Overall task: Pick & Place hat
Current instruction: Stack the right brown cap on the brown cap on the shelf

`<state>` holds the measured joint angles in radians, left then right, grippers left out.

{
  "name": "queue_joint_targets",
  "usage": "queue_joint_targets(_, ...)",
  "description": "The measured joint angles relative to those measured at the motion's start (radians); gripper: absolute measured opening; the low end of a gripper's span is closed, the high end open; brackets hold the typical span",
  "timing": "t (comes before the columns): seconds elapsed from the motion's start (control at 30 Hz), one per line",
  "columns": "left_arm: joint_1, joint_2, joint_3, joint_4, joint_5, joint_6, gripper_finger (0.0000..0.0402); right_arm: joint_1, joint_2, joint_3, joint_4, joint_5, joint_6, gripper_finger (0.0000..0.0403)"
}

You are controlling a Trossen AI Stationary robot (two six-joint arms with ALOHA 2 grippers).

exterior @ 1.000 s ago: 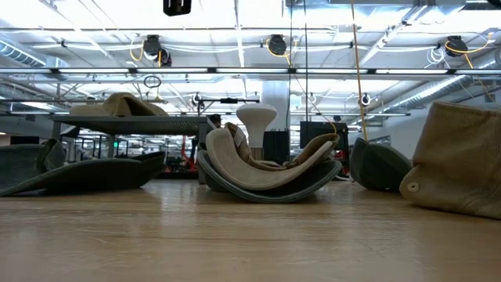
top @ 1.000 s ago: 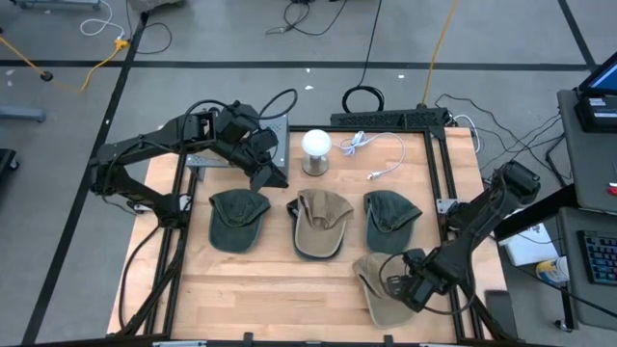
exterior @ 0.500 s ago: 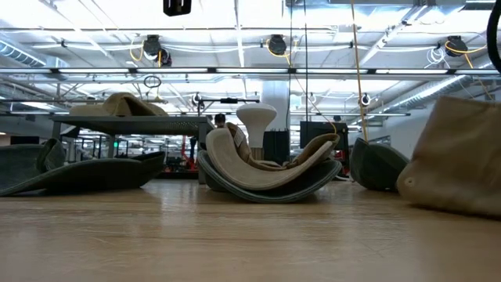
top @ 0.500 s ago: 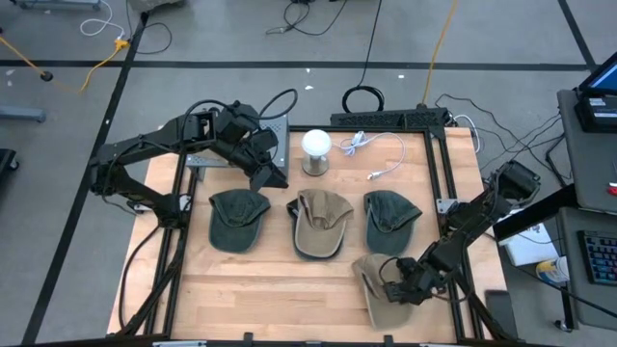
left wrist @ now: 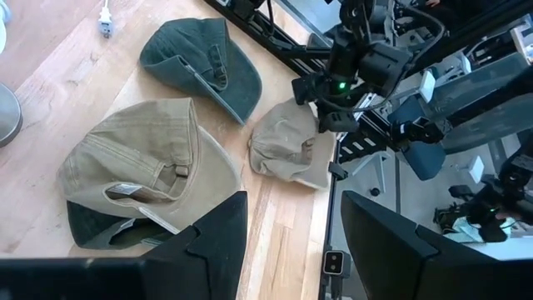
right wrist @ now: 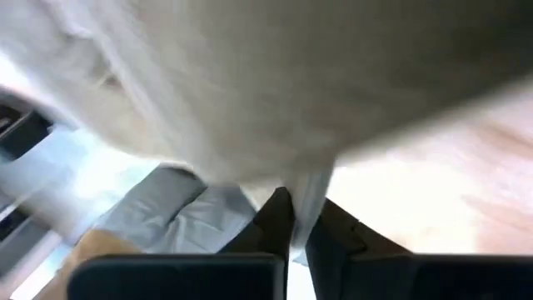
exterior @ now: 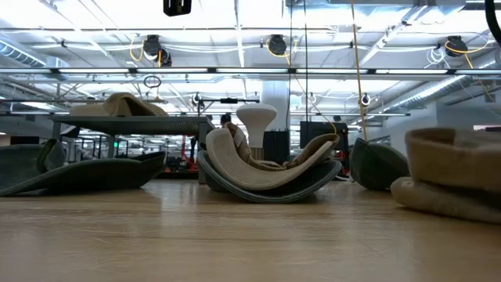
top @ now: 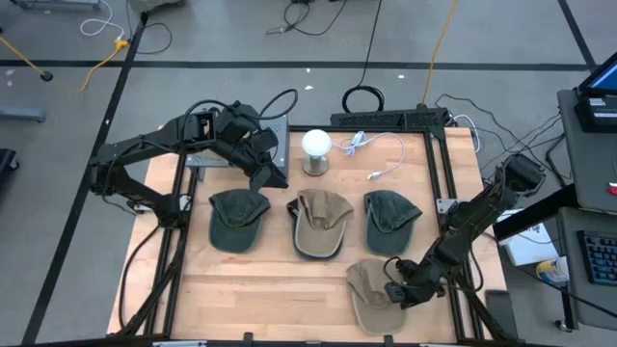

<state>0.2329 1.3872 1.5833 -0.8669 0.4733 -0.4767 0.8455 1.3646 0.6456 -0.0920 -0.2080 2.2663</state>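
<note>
A tan hat (top: 369, 296) lies near the table's front right; it also shows in the low view (exterior: 454, 176) and the left wrist view (left wrist: 287, 148). My right gripper (top: 397, 289) is shut on its right side. A dark green hat (top: 238, 219), a tan hat stacked on a green one (top: 320, 224) and another green hat (top: 390, 220) lie in a row across the middle. My left gripper (top: 273, 177) is open and empty above the far left, behind the dark green hat. My right gripper pinches the tan hat's edge on its right side (left wrist: 321, 125) between its two fingers (right wrist: 279, 218). It comes from the table's right, slanting down. The hat's underside rests on the table (exterior: 442, 207).
A white round lamp (top: 316, 146) and a white cable (top: 381, 154) lie at the table's far edge. Black frame rails (top: 445, 183) run along the table's left and right sides. Bare wood (top: 270, 289) lies at the front left and centre.
My right gripper has gone a little toward the table's front edge and down with the tan hat. The hat stood tall and upright in the low view; now it has sunk flat and low onto the table.
</note>
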Motion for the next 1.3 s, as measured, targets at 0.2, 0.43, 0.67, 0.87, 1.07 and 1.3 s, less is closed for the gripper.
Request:
queue_joint_targets(0.2,0.000,0.000,0.000,0.000,0.000,0.011,0.0198,-0.002,-0.102,-0.001,-0.012,0.053,-0.039,0.0008)
queue_joint_targets(0.43,0.000,0.000,0.000,0.000,0.000,0.151,0.0198,-0.014,-0.243,-0.001,-0.004,0.084,-0.152,0.0007)
queue_joint_targets(0.67,0.009,0.000,0.000,0.005,-0.029,0.061,0.0198,-0.085,-0.376,-0.001,-0.016,0.206,-0.418,0.0007)
queue_joint_targets(0.87,0.035,0.000,0.000,0.008,-0.053,-0.056,0.0198,-0.225,-0.456,-0.001,-0.031,0.259,-0.707,0.0007)
queue_joint_targets(1.07,0.048,0.000,0.000,0.044,-0.051,-0.135,0.0198,-0.397,-0.510,-0.001,-0.005,0.229,-0.996,0.0007)
queue_joint_targets(1.3,0.052,0.000,0.000,0.187,-0.044,-0.278,0.0198,-0.596,-0.523,0.029,0.002,0.080,-1.318,0.0007)
